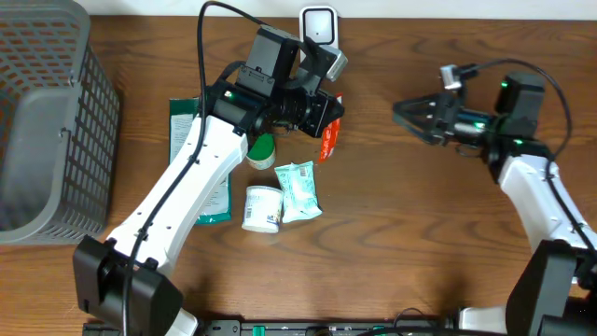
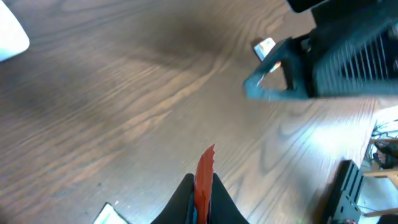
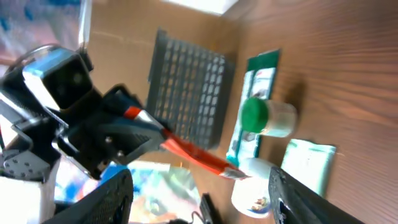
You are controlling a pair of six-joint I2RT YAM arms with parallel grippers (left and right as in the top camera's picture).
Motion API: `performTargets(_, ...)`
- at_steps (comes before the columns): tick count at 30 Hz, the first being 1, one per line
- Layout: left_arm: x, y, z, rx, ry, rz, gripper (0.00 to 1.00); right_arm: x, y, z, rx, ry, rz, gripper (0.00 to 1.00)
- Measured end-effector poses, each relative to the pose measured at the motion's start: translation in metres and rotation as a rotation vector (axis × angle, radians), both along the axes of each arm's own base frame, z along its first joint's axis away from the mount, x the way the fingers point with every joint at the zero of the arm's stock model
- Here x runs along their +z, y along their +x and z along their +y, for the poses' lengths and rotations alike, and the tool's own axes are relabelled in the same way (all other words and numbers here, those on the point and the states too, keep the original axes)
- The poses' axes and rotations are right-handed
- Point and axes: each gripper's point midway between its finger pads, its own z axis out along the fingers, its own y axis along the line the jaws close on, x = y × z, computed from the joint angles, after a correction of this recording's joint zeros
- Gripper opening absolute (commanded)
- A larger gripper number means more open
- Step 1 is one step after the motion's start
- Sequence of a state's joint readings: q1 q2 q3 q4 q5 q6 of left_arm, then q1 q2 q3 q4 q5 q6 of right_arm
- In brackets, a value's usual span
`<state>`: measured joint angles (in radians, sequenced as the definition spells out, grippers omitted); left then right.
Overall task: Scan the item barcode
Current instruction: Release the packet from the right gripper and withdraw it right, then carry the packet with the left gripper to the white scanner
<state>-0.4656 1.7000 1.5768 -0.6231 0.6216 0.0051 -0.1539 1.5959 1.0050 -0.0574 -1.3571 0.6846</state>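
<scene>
- Left gripper (image 2: 200, 199) is sitting right under your wrist lens, clenched on the red packet (image 2: 204, 171), which is standing edge-on between the fingers.
- Where is that putting the packet overhead?
- You are holding it off the table (image 1: 420, 243), hanging higher than the white scanner (image 1: 318, 25). Your right gripper (image 1: 410, 117) is hovering well to the side, jaws spread and grasping nothing.
- What is worrying you?
- You are pinching only a thin edge, so the floppy foil is likely to slide or twist as you swing it. If the barcode is facing away from the window, you are getting no read, and I cannot tell which face carries it. Your left wrist is well above the scanner, though, so a turn should clear it.
</scene>
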Motion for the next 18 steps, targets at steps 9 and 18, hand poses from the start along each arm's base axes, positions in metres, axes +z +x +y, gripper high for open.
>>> performTargets(9,0.026,-0.011,-0.001,-0.076,0.079,-0.212,0.07,-0.026,0.0,-0.083,-0.22,-0.056,0.053,0.92)
performTargets(18,0.041,-0.011,-0.045,-0.129,0.418,-0.696,0.07,-0.081,-0.005,-0.123,-0.41,-0.282,0.258,0.99)
